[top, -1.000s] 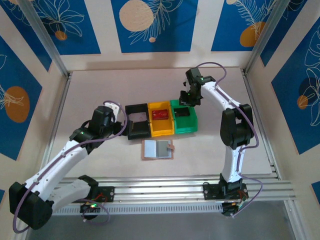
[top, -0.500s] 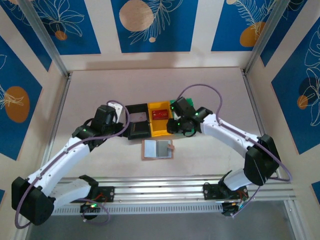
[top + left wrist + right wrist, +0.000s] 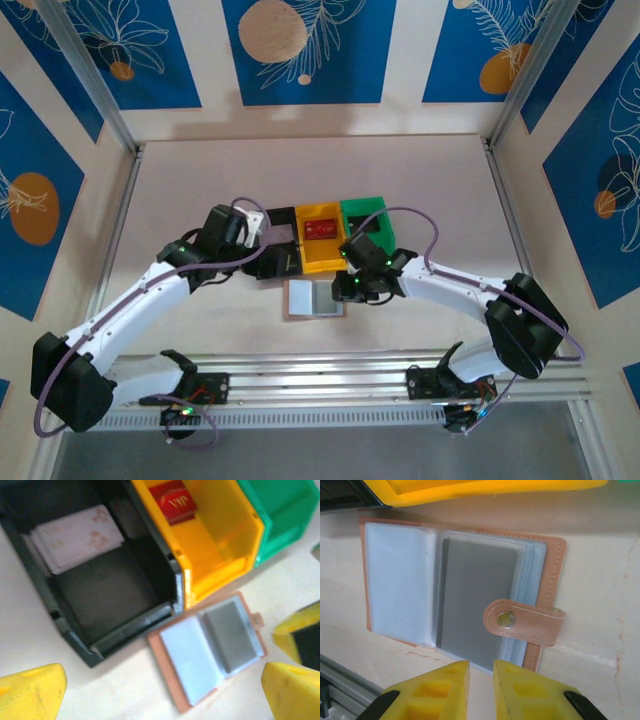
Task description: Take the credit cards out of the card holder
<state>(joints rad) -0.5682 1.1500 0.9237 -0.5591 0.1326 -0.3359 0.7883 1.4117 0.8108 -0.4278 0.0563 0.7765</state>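
The card holder (image 3: 552, 570) lies open and flat on the table just in front of the bins, also seen as card holder (image 3: 313, 298) and card holder (image 3: 172, 680). A grey credit card (image 3: 477, 600) sits in its right clear pocket, and the snap tab (image 3: 525, 622) is folded over it. My right gripper (image 3: 481, 672) hovers at the holder's near edge, open by only a narrow gap with nothing between the fingers. My left gripper (image 3: 162, 692) is wide open above the table beside the black bin (image 3: 107, 592) and holds nothing.
A dark red card (image 3: 172, 502) lies in the yellow bin (image 3: 220, 540) and a pale card (image 3: 75, 537) in the black bin. The green bin (image 3: 368, 215) stands to their right. Metal rails (image 3: 330, 375) run along the near table edge.
My right arm swung from the green bin down and left to the holder's right edge, its jaws narrowing slightly. My left arm shifted right over the black bin.
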